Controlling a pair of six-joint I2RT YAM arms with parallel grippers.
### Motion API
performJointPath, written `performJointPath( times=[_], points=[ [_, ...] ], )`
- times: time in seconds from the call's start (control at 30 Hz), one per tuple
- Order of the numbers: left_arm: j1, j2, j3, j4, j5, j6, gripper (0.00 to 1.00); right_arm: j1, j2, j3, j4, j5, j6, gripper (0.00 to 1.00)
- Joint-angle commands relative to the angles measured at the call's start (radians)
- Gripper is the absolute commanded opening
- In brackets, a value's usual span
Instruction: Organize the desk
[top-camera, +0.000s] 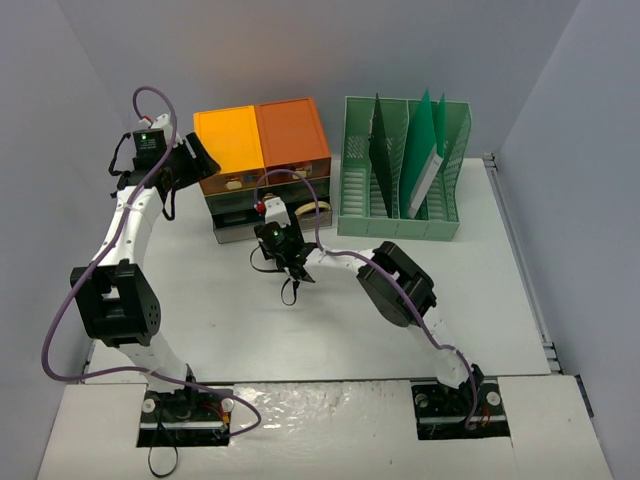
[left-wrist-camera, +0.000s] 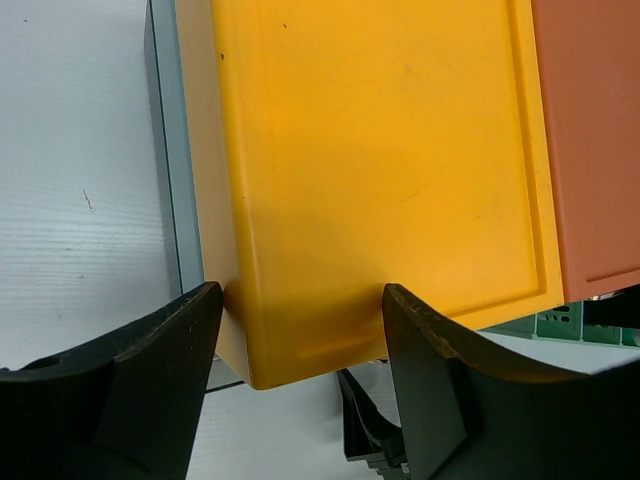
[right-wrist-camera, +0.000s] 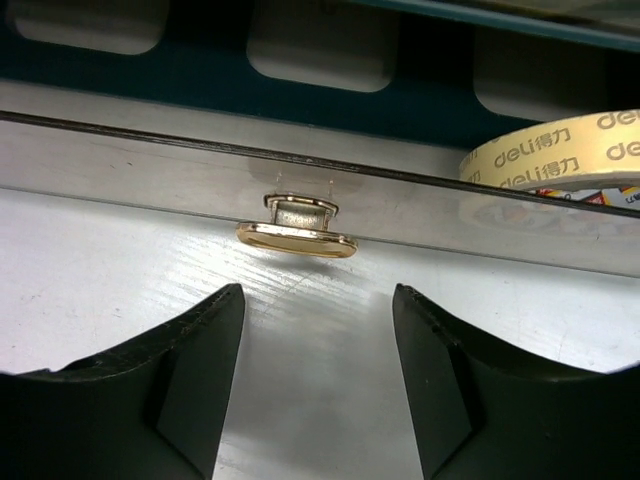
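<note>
The desk (top-camera: 480, 300) is a broad off-white tabletop. At its back stands a drawer unit with a yellow top (top-camera: 228, 138) and an orange top (top-camera: 293, 128). Its bottom drawer (top-camera: 240, 232) is pulled out a little. My right gripper (right-wrist-camera: 318, 296) is open, just short of that drawer's gold handle (right-wrist-camera: 297, 233), with nothing between its fingers. A roll of cream tape (right-wrist-camera: 560, 155) lies in the drawer to the right. My left gripper (left-wrist-camera: 300, 297) hangs open above the near left corner of the yellow top (left-wrist-camera: 380, 170), holding nothing.
A green slotted file rack (top-camera: 405, 170) with green folders stands right of the drawer unit. Grey walls close in the desk at the back and both sides. The right arm's elbow (top-camera: 398, 285) rests mid-desk.
</note>
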Motion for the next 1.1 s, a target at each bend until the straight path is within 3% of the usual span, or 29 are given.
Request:
performJointPath(
  times=[0.0,0.43,0.6,1.07],
  points=[
    [-0.018,0.076,-0.072,-0.239,-0.062,0.085,0.60,0.002,-0.106,-0.013,0.187,0.042,-0.059,0.57],
    [-0.019,0.084,-0.072,-0.236,-0.069,0.088,0.60,-0.024,-0.036,0.107,0.234,0.015,-0.097,0.51],
    [-0.019,0.088,-0.069,-0.242,-0.075,0.090,0.60,-0.035,0.000,0.141,0.225,-0.002,-0.082,0.42],
    [-0.019,0.091,-0.068,-0.242,-0.079,0.091,0.60,-0.036,0.040,0.186,0.157,-0.049,-0.042,0.44]
  ],
)
